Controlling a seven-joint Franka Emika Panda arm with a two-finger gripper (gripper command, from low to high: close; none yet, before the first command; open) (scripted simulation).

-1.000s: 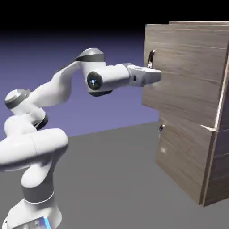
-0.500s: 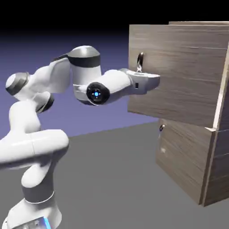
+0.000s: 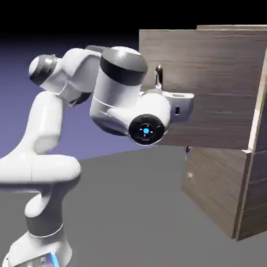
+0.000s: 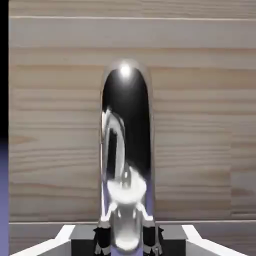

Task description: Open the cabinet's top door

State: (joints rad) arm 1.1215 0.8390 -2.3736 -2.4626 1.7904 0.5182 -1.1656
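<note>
The cabinet (image 3: 254, 183) of grey-brown wood stands at the exterior view's right. Its top door (image 3: 219, 68) is swung out from the body, with its free edge toward the exterior view's left. The curved metal bar handle (image 3: 158, 74) stands upright near that edge. My gripper (image 3: 161, 90) is shut on the handle's lower part, and the white hand lies level against the door. In the hand view the shiny handle (image 4: 126, 145) fills the middle before the door's wood (image 4: 200, 125). It runs down between my two fingertips (image 4: 102, 241), which press on it from both sides.
Below the top door is the shorter lower panel (image 3: 211, 185), shut, with a small knob (image 3: 187, 150). The arm's folded elbow and forearm (image 3: 122, 91) bulk large in front of the door's left edge. Grey table (image 3: 135, 208) spreads before the cabinet.
The top door has swung further out, its free edge and handle moving toward the exterior view's left. The arm has folded back with it, the elbow rising and the forearm turning toward the camera.
</note>
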